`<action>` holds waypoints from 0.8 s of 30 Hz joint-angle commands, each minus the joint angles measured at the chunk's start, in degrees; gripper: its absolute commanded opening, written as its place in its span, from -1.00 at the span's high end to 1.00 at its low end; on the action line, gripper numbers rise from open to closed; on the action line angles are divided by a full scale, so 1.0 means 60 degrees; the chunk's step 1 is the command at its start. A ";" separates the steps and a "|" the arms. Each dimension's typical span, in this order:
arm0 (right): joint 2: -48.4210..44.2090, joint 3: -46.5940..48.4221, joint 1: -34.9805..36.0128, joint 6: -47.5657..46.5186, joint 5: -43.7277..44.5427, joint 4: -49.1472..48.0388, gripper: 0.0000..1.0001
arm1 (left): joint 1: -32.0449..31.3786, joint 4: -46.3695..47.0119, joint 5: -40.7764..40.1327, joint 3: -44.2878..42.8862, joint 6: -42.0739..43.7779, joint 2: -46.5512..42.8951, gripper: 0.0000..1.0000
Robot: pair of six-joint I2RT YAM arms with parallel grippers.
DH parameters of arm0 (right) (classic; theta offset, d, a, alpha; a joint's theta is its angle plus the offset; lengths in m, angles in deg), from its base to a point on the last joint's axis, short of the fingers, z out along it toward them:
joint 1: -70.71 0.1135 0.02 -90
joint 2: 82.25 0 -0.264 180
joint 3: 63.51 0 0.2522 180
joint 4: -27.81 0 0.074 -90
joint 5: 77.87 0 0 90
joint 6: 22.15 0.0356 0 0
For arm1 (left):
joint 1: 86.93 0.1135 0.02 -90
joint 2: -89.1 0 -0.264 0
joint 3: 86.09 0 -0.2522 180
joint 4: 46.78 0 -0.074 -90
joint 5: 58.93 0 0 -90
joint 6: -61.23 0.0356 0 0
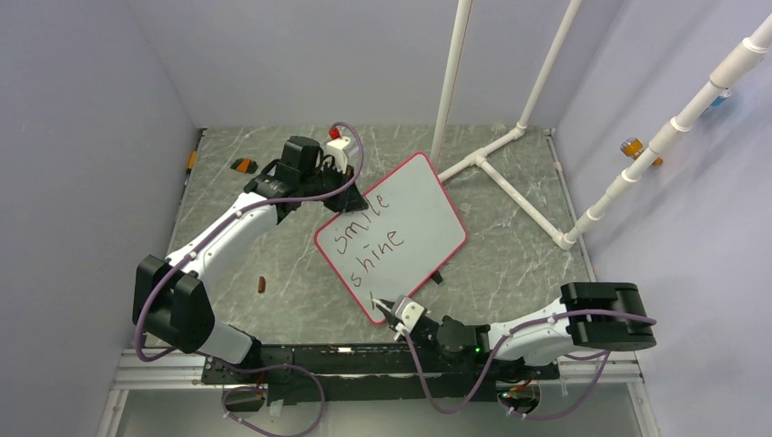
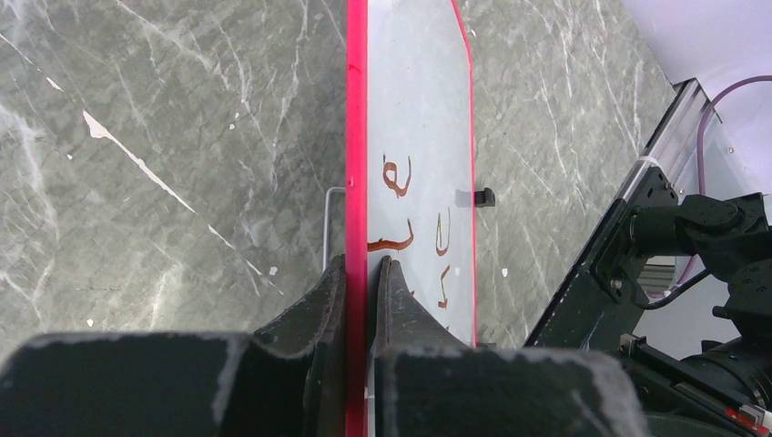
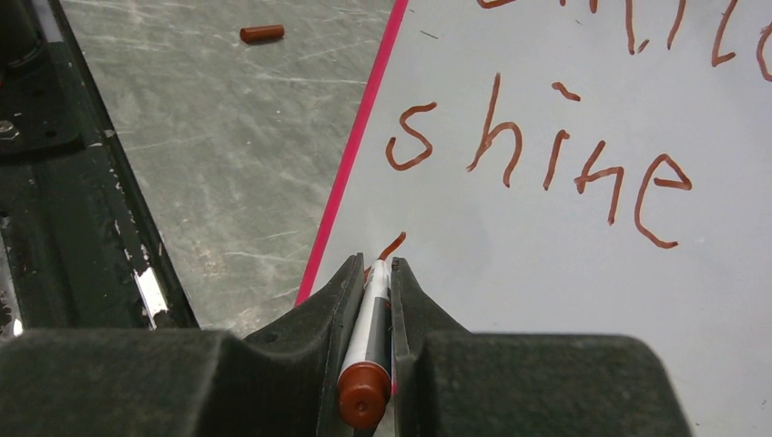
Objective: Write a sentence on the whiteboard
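Across the top external view, the flat white whiteboard with a thin red-pink rim [image 1: 414, 214] sits turned diagonally on the grey marbled table [image 1: 519, 264]. The left gripper [image 1: 350, 198] meets its far-left edge. The right gripper [image 1: 391, 309] is at its near corner, below the dark reddish-brown handwritten sentence [image 1: 369, 238], so far "smile" and "shine". A small reddish-brown marker cap [image 1: 262, 286] lies apart on the table.

Left wrist view: both jaws are closed on the board's rim, one on each face, apparently to steady the board against pen pressure.

Right wrist view: the jaws clamp a white-barrelled marker with a reddish-brown end [image 3: 369, 332], with its tip aimed beneath "shine". A short stroke there suggests the third line is only just started.
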 commanded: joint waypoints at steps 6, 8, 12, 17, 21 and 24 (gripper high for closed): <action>-0.0094 0.0212 -0.0033 0.0097 0.0812 0.0448 1.00 | 0.0070 0.0328 -0.1238 -0.0075 0.0795 -0.0232 1.00; -0.0234 0.0166 -0.0036 0.0202 0.0910 0.0689 1.00 | 0.0070 0.0338 -0.1232 -0.0079 0.0774 -0.0232 1.00; -0.0498 0.0126 -0.0037 0.0459 0.0891 0.1243 1.00 | 0.0069 0.0349 -0.1232 -0.0083 0.0773 -0.0246 1.00; -0.0710 0.0139 -0.0021 0.0737 0.0340 0.1955 1.00 | 0.0067 0.0330 -0.1247 -0.0063 0.0773 -0.0261 1.00; -0.0895 0.0208 -0.0022 0.0932 -0.0199 0.2385 1.00 | 0.0069 0.0327 -0.1251 -0.0077 0.0766 -0.0261 1.00; -0.0952 0.0332 -0.0009 0.0942 -0.0427 0.2609 1.00 | 0.0068 0.0350 -0.1232 -0.0078 0.0758 -0.0246 1.00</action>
